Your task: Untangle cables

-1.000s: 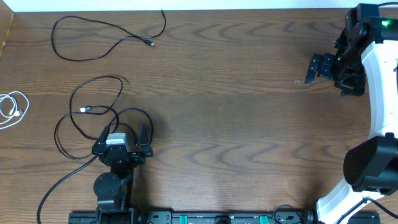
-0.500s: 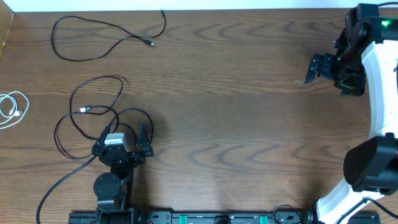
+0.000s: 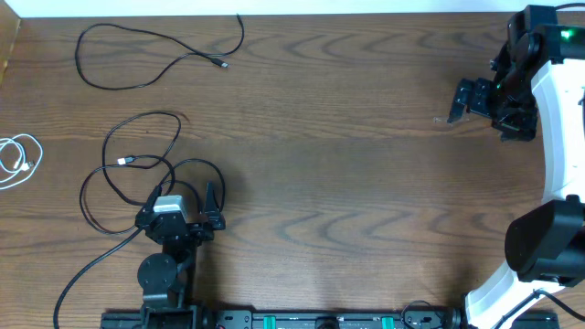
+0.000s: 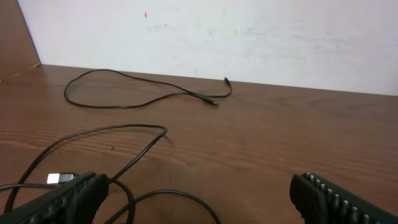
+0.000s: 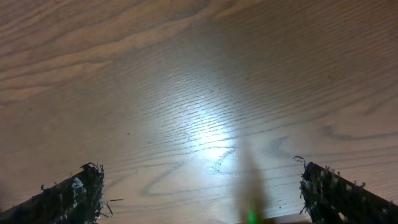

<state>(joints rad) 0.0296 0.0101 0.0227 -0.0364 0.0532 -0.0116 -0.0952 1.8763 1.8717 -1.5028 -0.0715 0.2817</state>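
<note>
The left pincer (image 3: 180,195) and the right pincer (image 3: 473,99) are both standing wide open, gripping nothing. One black cable (image 3: 142,113) is lying looped just beside the left pincer. The second black cable (image 3: 187,57) is lying well beyond it. The white cable (image 3: 18,155) is resting far to its left at the bench (image 3: 320,183) edge.

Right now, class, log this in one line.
left pincer open | right pincer open | far thin black cable, near thin black cable, thin white cable: apart

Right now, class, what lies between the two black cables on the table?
Only bare table separates the far black cable and the near black cable, as the overhead view shows.
</note>
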